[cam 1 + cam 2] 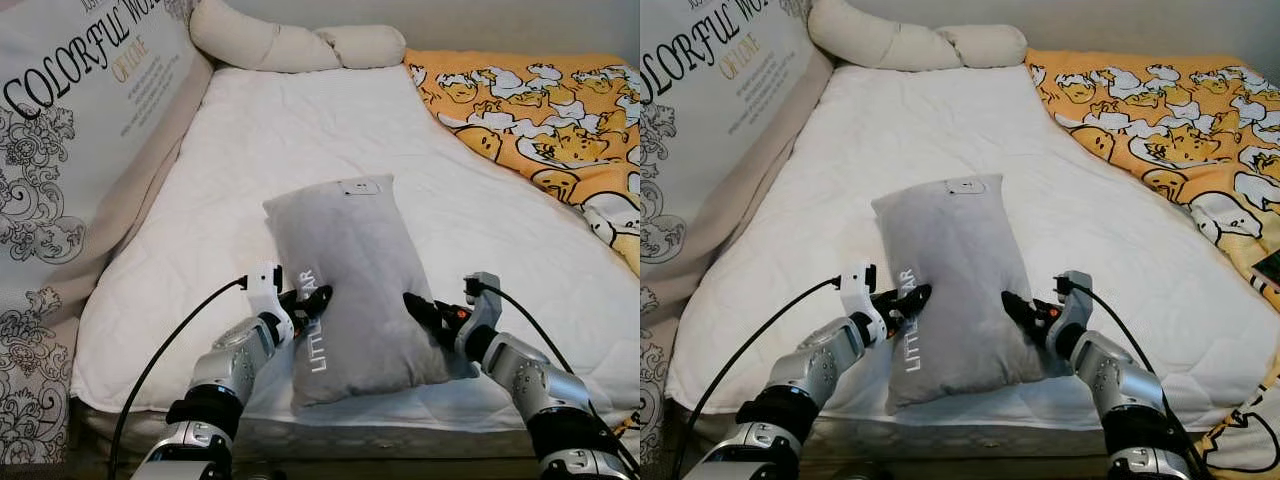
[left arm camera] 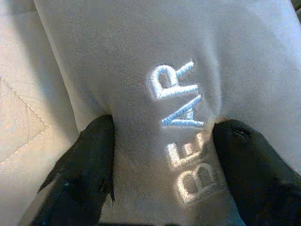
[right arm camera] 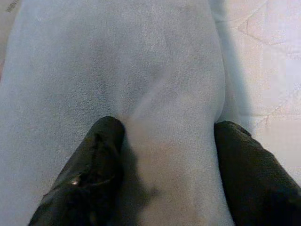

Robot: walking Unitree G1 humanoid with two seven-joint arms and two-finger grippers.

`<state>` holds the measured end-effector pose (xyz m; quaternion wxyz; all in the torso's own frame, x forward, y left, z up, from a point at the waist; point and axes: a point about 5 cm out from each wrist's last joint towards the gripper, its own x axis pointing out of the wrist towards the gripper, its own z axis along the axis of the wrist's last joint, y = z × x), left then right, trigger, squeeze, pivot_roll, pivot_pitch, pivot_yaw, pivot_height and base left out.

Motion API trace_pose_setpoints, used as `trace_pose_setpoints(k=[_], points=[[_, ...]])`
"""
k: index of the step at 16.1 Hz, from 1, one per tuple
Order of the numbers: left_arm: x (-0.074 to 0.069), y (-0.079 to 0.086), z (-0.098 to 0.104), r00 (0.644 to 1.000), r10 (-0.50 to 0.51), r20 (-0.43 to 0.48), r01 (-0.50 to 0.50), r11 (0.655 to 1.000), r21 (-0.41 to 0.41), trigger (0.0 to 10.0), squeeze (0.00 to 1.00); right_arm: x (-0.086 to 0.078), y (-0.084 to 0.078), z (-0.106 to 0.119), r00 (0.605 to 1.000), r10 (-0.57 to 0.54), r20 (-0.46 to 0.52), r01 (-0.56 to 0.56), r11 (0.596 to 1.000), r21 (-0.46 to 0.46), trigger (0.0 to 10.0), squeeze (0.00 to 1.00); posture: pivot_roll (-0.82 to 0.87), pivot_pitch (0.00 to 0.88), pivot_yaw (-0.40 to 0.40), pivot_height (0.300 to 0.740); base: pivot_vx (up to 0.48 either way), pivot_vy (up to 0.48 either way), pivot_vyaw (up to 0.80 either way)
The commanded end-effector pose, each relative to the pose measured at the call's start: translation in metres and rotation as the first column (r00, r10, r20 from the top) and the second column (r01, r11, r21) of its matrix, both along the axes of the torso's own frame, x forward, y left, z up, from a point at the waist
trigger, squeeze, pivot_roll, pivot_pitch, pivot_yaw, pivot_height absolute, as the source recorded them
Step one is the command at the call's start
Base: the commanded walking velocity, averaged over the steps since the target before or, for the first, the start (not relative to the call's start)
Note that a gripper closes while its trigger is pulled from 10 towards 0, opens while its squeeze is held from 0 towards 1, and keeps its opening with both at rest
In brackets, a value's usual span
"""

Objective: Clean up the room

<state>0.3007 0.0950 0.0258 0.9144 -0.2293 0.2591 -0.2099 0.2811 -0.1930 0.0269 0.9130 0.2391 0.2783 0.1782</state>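
Note:
A grey pillow (image 1: 350, 280) with white "LITTLE BEAR" lettering lies lengthwise near the front edge of the white mattress (image 1: 260, 130). My left gripper (image 1: 312, 300) presses into its left side by the lettering. In the left wrist view the two black fingers (image 2: 89, 160) stand apart on either side of the lettering. On the opposite side my right gripper (image 1: 418, 305) digs into the pillow. Its fingers (image 3: 94, 160) stand apart astride the pillow's right edge. The pillow rests on the bed between both grippers.
A yellow blanket (image 1: 540, 110) with a cartoon print covers the bed's right side. A cream bolster (image 1: 290, 45) lies along the far end. A large printed cushion (image 1: 70, 130) leans along the left side. The mattress's front edge (image 1: 400, 415) is just below the pillow.

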Motion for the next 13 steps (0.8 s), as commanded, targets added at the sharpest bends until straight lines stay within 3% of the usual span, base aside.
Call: trace_pose_setpoints(k=[1, 4, 8, 13], points=[[0.001, -0.006, 0.000, 0.999, -0.033, 0.005, 0.033, 0.999, 0.017, 0.0, 0.00, -0.003, 0.007, -0.008, 0.999, 0.021, -0.029, -0.022, 0.999, -0.030, 0.0, 0.00, 0.04, 0.000, 0.022, 0.740, 0.000, 0.000, 0.00], [0.001, -0.005, 0.000, 1.000, -0.027, 0.016, 0.027, 0.999, 0.024, 0.0, 0.00, -0.003, 0.010, -0.006, 1.000, 0.002, -0.013, -0.002, 1.000, -0.024, 0.0, 0.00, 0.05, 0.000, 0.022, 0.740, 0.000, 0.000, 0.00], [0.002, -0.004, 0.001, 0.999, -0.029, 0.030, 0.028, 0.999, 0.039, 0.0, 0.00, 0.006, 0.018, 0.010, 0.991, -0.055, 0.122, 0.056, 0.998, -0.006, 0.0, 0.00, 0.05, 0.000, 0.029, 0.740, 0.000, 0.000, 0.00], [0.008, -0.003, 0.010, 0.996, -0.028, 0.089, 0.018, 0.993, 0.116, 0.0, 0.00, 0.006, 0.027, 0.017, 0.977, 0.011, 0.211, 0.017, 0.991, -0.129, 0.0, 0.00, 0.05, 0.000, 0.034, 0.740, 0.000, 0.000, 0.00]])
